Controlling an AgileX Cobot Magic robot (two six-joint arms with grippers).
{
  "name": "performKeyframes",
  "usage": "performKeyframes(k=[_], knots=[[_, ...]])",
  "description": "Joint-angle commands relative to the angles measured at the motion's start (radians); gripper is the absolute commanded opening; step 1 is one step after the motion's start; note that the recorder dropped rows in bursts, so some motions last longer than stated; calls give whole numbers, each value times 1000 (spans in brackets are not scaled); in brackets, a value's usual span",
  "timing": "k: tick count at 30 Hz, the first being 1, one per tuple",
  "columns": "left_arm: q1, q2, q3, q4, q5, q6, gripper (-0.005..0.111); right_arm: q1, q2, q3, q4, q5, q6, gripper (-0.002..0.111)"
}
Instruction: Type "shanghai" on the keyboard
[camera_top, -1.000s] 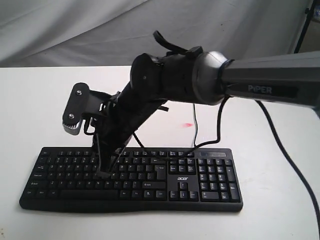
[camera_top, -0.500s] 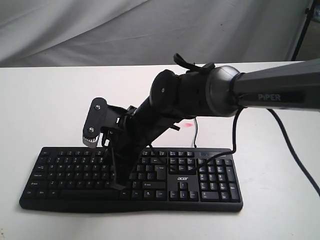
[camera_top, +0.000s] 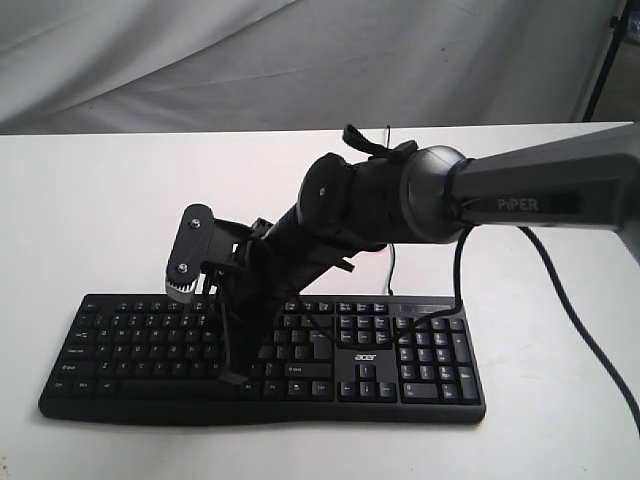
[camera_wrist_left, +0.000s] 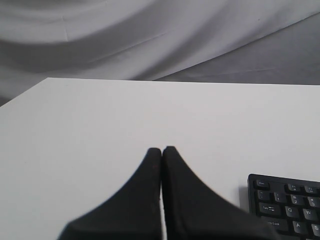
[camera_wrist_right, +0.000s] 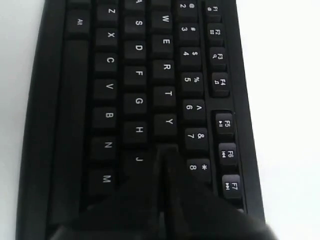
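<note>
The black keyboard (camera_top: 400, 362) lies along the front of the white table, with its "acer" logo to the right of the letter keys. My right arm reaches in from the right, and my right gripper (camera_top: 237, 376) is shut, pointing down at the letter keys left of centre. In the right wrist view the right gripper (camera_wrist_right: 165, 148) has its tips just past the Y key on the keyboard (camera_wrist_right: 110, 60), between J and 8. Whether they touch a key I cannot tell. My left gripper (camera_wrist_left: 161, 148) is shut and empty over bare table, left of a corner of the keyboard (camera_wrist_left: 287, 200).
The keyboard's thin cable (camera_top: 391, 268) runs back across the table behind the arm. A thicker black arm cable (camera_top: 565, 300) hangs at the right. Grey cloth (camera_top: 200, 60) closes the back, and a dark stand leg (camera_top: 605, 55) is at the top right.
My right gripper has moved to the right along the letter keys and a little toward the keyboard's front edge. Over the last half second it has barely shifted.
</note>
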Motion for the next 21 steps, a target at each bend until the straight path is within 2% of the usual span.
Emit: performKeyframes(k=[1,21], knots=[[2,-5,5,-1,-11,-2,1,-11,-1,6,7,-11,-5,0],[2,-5,5,-1,-11,-2,1,-13,22,6,21,-23,-9,0]])
